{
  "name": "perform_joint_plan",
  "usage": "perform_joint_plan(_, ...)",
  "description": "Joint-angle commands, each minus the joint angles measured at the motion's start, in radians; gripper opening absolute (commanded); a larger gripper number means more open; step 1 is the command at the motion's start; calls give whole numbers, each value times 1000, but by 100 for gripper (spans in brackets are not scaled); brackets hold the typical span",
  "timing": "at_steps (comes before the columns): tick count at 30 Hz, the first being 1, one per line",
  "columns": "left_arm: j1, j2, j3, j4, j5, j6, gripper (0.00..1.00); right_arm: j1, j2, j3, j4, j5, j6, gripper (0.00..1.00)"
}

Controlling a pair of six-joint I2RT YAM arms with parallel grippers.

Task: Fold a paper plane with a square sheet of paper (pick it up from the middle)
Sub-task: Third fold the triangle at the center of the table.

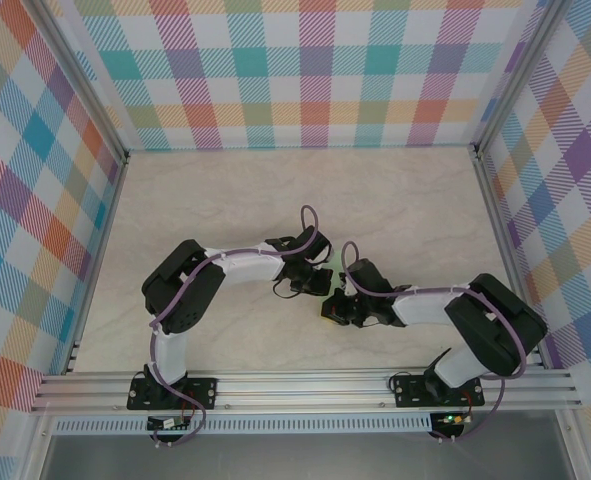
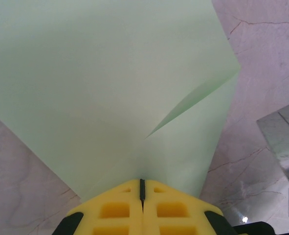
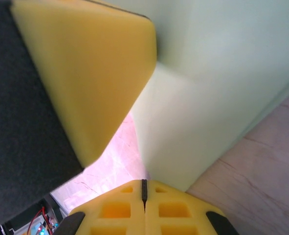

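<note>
Square sheet of paper [image 2: 110, 73] is clamped between left fingers [image 2: 115, 210]; right fingers [image 3: 115, 210] clamp it too.

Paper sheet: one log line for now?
left gripper: shut on paper sheet | right gripper: shut on paper sheet | crease: visible

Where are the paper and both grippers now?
square sheet of paper [image 2: 110, 83]: left wrist view, flat middle of the sheet.
left gripper [image 2: 142, 185]: left wrist view, seam between its shut yellow fingers.
right gripper [image 3: 144, 186]: right wrist view, seam between its shut yellow fingers.
</note>
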Motion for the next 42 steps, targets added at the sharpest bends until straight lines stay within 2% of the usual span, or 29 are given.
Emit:
perform_joint_plan(1, 8, 18, -9, -19, 12, 19, 0, -33, -47, 0, -10, 11, -17, 0)
perform_joint_plan(11, 8, 22, -6, -24, 12, 21, 0, -73, 66, -2, 48, -19, -28, 0)
perform_joint_plan(15, 10, 24, -6, -28, 11, 24, 0, -82, 39, 0, 23, -16, -34, 0)
perform_joint_plan(21, 10, 22, -2, -34, 10, 27, 0, -172, -12, 8, 16, -73, -69, 0)
perform_joint_plan(29, 10, 25, -2, -30, 13, 26, 0, -240, 96, 42, 65, -152, -95, 0)
perform_joint_plan(36, 9, 24, -1, -41, 9, 30, 0, -241, 60, 49, -71, -69, -128, 0)
perform_joint_plan(42, 10, 21, 1, -45, 9, 33, 0, -274, 19, 96, -85, -107, -155, 0)
